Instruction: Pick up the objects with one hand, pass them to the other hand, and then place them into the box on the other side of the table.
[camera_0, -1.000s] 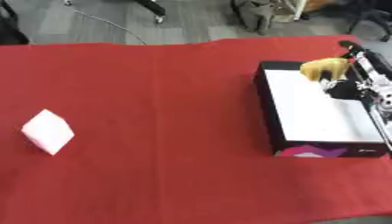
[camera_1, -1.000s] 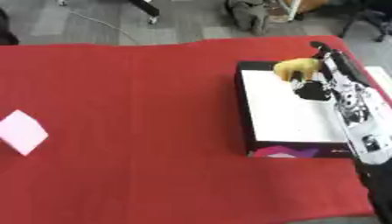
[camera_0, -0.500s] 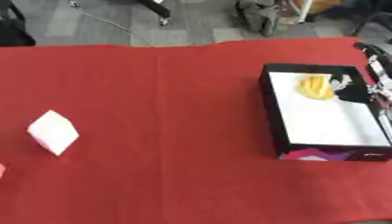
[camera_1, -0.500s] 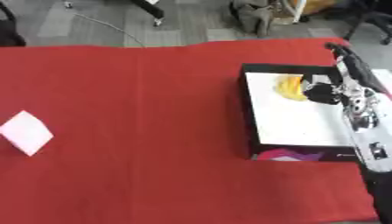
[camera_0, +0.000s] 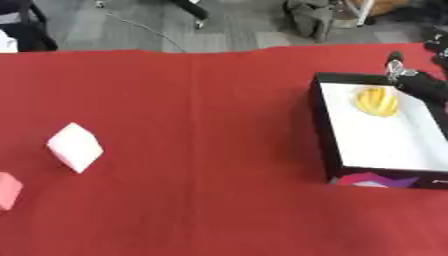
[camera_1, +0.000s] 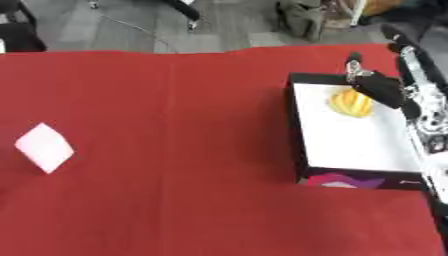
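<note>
The yellow object (camera_1: 352, 102) lies in the box (camera_1: 302, 150) at the worktop's right edge; right hand (camera_1: 381, 88) beside it, fingers released. Best lift clear without nudging it.

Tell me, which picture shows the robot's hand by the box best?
The right eye view. There the right hand shows whole with its arm, at the box beside the yellow thing. The left eye view shows only part of it, cut off at the picture's edge.
</note>
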